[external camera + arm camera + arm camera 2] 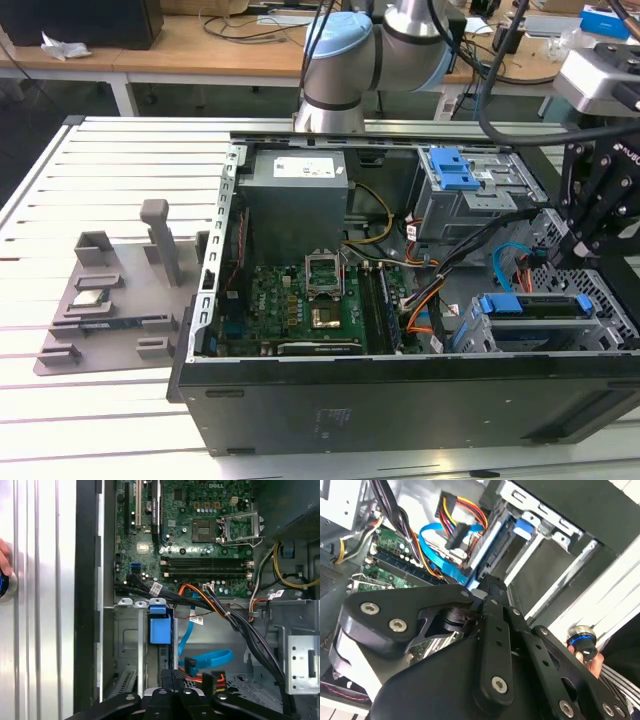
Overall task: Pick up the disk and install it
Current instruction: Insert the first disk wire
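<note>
The disk (532, 318) stands on edge in the drive cage at the case's near corner on the exterior view's right, its blue rails along the top. In the first wrist view the blue rail end (160, 626) of the disk shows in the cage slot. My black gripper (583, 248) hangs just above the cage's end on the exterior view's right. Its fingertips (173, 679) lie pressed together with nothing between them, right over the slot. In the second wrist view the gripper (491, 586) points down toward the cage and the blue rail (522, 528).
The open computer case (420, 400) lies on a slatted table. Inside are the motherboard (310, 300), a grey power supply box (296, 190), a blue latch (450, 166) and loose cables (210, 659). A grey fixture (115, 300) sits on the exterior view's left. A hand holds a button (583, 647).
</note>
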### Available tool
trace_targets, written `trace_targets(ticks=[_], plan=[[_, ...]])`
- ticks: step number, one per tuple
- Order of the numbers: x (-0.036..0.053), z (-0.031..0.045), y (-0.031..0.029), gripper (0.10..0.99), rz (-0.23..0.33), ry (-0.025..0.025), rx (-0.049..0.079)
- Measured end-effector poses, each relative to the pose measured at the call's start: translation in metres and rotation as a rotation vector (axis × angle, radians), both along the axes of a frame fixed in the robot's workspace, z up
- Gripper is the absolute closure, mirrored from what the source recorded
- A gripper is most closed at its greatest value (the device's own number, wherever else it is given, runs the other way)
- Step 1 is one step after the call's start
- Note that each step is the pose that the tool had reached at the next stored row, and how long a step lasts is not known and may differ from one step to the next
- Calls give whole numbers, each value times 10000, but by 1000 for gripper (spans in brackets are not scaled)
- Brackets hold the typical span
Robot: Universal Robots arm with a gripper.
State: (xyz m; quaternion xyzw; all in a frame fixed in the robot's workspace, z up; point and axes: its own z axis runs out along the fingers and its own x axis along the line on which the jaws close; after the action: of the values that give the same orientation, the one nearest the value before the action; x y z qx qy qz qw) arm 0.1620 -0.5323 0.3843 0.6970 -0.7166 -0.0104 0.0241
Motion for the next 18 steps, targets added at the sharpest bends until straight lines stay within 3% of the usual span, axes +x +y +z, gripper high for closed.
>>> trace_targets(ticks=[5, 8, 14, 15, 16, 18], plan=[[96, -45, 176, 980, 2, 4, -6], [136, -141, 268, 980, 1, 10, -5], [141, -146, 286, 980, 0, 11, -4], [141, -145, 287, 914, 0, 10, -5], [141, -146, 287, 914, 0, 11, -4], [141, -145, 288, 784, 0, 11, -5]])
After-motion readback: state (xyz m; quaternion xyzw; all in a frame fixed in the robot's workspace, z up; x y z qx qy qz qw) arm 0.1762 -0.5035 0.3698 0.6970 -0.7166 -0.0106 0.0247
